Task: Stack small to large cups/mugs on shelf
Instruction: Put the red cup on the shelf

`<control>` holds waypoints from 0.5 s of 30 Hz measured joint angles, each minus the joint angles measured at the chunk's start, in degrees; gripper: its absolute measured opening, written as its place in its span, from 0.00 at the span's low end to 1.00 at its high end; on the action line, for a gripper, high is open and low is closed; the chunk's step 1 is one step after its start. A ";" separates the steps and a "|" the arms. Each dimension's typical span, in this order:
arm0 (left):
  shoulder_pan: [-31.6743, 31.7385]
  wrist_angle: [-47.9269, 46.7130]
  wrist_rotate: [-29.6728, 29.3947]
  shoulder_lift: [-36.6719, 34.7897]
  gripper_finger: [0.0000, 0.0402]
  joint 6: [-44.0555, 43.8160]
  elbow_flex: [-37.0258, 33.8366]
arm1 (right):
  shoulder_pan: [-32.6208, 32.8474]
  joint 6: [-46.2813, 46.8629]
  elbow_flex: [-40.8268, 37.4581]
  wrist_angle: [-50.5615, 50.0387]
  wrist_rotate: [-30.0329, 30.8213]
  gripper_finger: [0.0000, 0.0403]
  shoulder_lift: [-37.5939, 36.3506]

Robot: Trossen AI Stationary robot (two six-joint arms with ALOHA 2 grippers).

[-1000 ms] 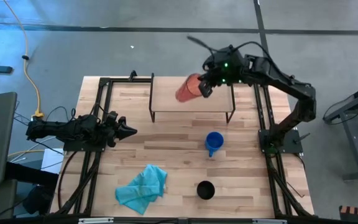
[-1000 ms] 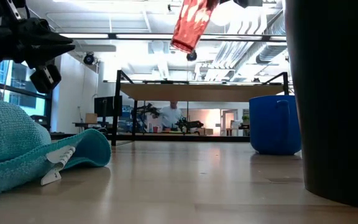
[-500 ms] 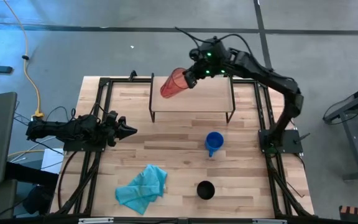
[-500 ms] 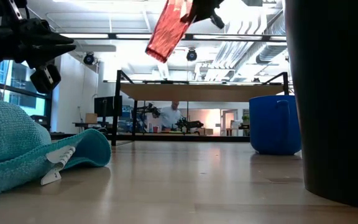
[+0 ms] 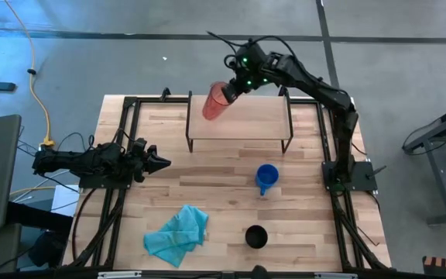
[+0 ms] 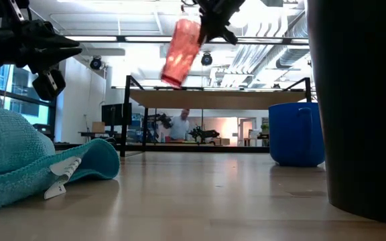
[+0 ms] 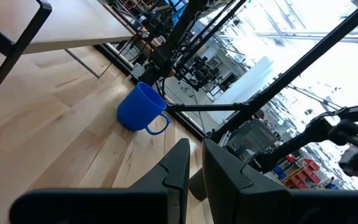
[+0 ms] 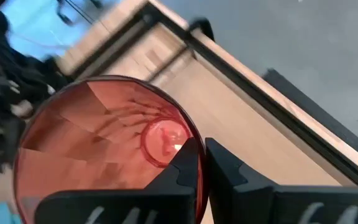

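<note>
Right gripper [image 5: 228, 91] clamped on rim of red-orange tumbler [image 5: 214, 102], holding it tilted in the air above the left end of the shelf [image 5: 246, 124], not touching the board. Blue mug [image 5: 266, 177] stands on the tabletop [image 5: 215, 194] in front of the shelf; black cup [image 5: 255, 236] nearer the front edge. Teal cloth [image 5: 178, 234] lies left of the black cup. Left gripper [image 5: 161, 163] hangs at the table's left side, fingers together, empty.
</note>
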 joint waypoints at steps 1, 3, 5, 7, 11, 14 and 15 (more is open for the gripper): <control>0.02 0.00 0.03 0.00 0.08 0.00 0.00 | -0.01 -0.14 -0.02 -0.21 0.27 0.00 0.10; 0.01 -0.04 0.01 0.00 0.08 0.04 0.00 | 0.05 -0.23 -0.06 0.17 0.70 0.00 0.19; 0.00 -0.05 0.01 0.00 0.08 0.07 0.00 | 0.07 -0.35 0.27 0.48 0.87 0.00 0.17; 0.02 -0.07 -0.01 0.00 0.08 0.09 0.00 | 0.10 -0.53 0.62 0.81 0.90 0.00 0.17; 0.02 -0.09 -0.01 0.00 0.08 0.15 0.00 | 0.07 -0.61 0.64 1.26 1.07 0.00 0.15; 0.02 -0.09 -0.01 0.01 0.08 0.22 0.00 | 0.05 -0.65 0.68 1.52 1.09 0.00 0.35; 0.02 -0.09 -0.01 0.02 0.08 0.22 0.00 | 0.05 -0.65 0.69 1.59 1.08 0.00 0.48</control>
